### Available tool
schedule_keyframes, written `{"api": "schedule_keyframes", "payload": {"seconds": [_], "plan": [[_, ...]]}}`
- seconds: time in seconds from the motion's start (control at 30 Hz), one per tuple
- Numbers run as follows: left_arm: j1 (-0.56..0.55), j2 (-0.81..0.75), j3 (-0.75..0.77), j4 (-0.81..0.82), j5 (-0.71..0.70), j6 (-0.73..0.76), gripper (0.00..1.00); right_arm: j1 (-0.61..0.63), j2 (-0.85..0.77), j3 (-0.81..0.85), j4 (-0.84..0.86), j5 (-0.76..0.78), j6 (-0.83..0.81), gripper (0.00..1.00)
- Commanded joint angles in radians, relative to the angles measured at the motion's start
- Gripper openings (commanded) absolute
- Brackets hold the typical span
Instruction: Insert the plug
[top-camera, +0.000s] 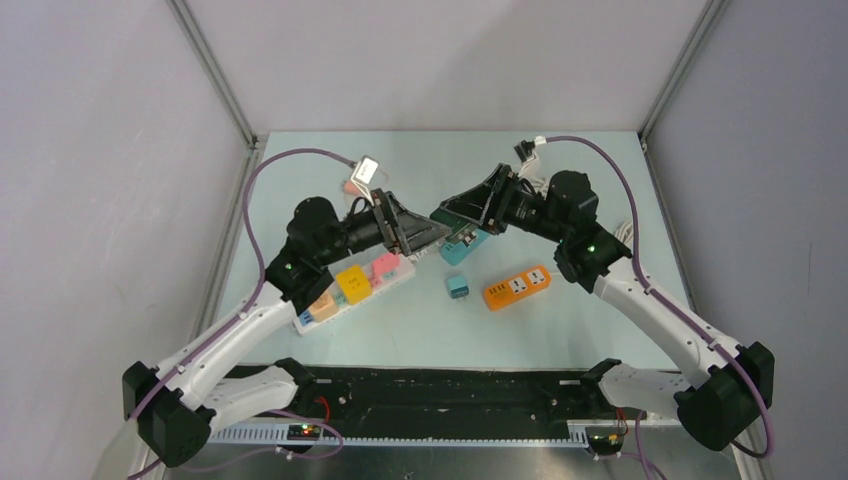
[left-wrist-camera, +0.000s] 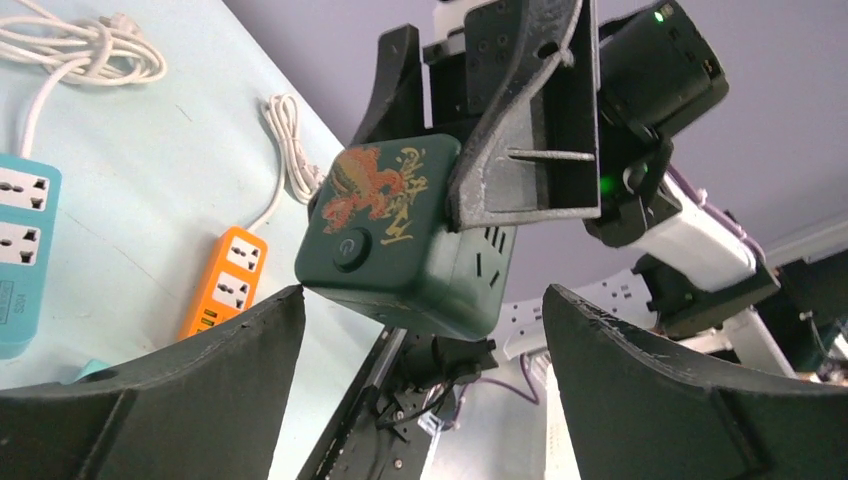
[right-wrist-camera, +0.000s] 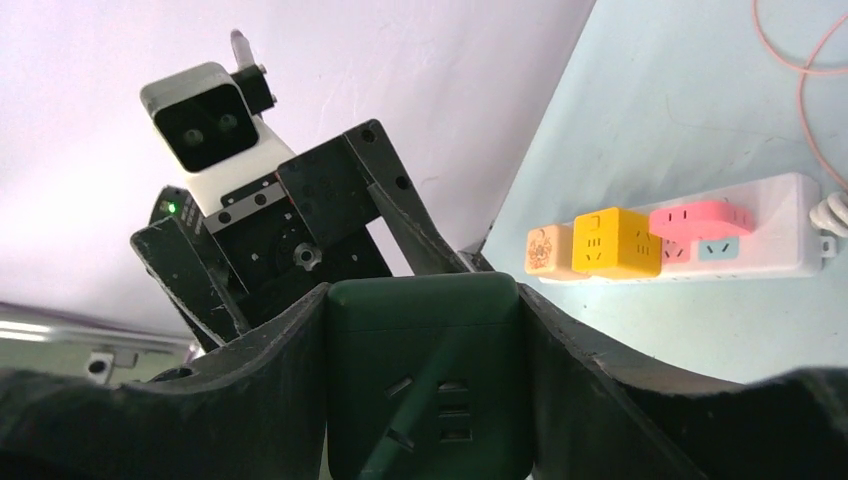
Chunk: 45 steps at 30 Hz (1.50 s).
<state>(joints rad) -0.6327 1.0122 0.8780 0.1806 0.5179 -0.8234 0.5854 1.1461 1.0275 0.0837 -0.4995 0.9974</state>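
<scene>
The two arms stood nose to nose above mid-table, with little room between them. The green cube (left-wrist-camera: 400, 240), clamped in the right gripper (right-wrist-camera: 420, 292), hung before the wide-apart fingers of the left gripper (left-wrist-camera: 422, 300). Below, a white power strip (top-camera: 303, 322), a teal strip (top-camera: 462, 250), a small teal cube (top-camera: 457, 287) and an orange strip (top-camera: 517, 286) crowded the table.

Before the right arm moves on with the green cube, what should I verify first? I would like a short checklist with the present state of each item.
1. Right pincer grips the green cube on both sides: ok.
2. Left pincer open and not touching the cube: ok.
3. Which way the cube's prongs face: cannot tell, hidden in all views.
4. Free sockets on the orange strip: ok, nothing is plugged in.
5. Free socket on the white strip: cannot tell.
6. Room to move away: not ok, the left pincer sits right beside the cube.
</scene>
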Motion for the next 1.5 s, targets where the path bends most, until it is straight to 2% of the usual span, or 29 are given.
{"api": "schedule_keyframes", "payload": {"seconds": [0.0, 0.13, 0.27, 0.47, 0.67, 0.73, 0.77, 0.8, 0.87, 0.93, 1.3, 1.4, 1.47], "plan": [[-0.004, 0.013, -0.014, 0.058, -0.083, -0.099, 0.93, 0.019, -0.003, 0.018, 0.074, 0.066, 0.097, 0.41], [-0.006, 0.042, -0.015, 0.081, -0.081, -0.165, 0.93, 0.034, 0.0, 0.018, 0.105, 0.095, 0.139, 0.41], [-0.008, 0.07, -0.016, 0.113, -0.054, -0.226, 0.86, 0.046, 0.0, 0.018, 0.123, 0.124, 0.152, 0.42], [-0.008, 0.064, -0.028, 0.173, -0.018, -0.279, 0.66, 0.056, 0.0, 0.018, 0.141, 0.164, 0.16, 0.43], [-0.008, 0.062, -0.04, 0.212, -0.001, -0.307, 0.36, 0.064, 0.012, 0.017, 0.136, 0.161, 0.155, 0.47], [-0.008, 0.068, -0.04, 0.225, 0.004, -0.315, 0.32, 0.068, 0.016, 0.019, 0.133, 0.16, 0.154, 0.49], [-0.008, 0.072, -0.039, 0.23, 0.01, -0.322, 0.33, 0.069, 0.017, 0.019, 0.132, 0.161, 0.153, 0.49], [-0.008, 0.077, -0.037, 0.238, 0.015, -0.329, 0.44, 0.073, 0.019, 0.019, 0.13, 0.165, 0.152, 0.49], [-0.007, 0.084, -0.035, 0.249, 0.037, -0.341, 0.6, 0.076, 0.02, 0.019, 0.133, 0.168, 0.155, 0.5], [-0.007, 0.089, -0.036, 0.261, 0.052, -0.357, 0.66, 0.078, 0.02, 0.018, 0.135, 0.173, 0.165, 0.5], [-0.008, 0.124, -0.08, 0.463, 0.131, -0.526, 0.76, 0.071, 0.005, -0.012, 0.198, 0.162, 0.206, 0.54], [-0.007, 0.126, -0.081, 0.493, 0.146, -0.549, 0.72, 0.065, 0.007, -0.014, 0.203, 0.145, 0.212, 0.54], [-0.004, 0.121, -0.084, 0.497, 0.139, -0.554, 0.66, 0.064, 0.005, -0.016, 0.206, 0.144, 0.214, 0.54]]}}
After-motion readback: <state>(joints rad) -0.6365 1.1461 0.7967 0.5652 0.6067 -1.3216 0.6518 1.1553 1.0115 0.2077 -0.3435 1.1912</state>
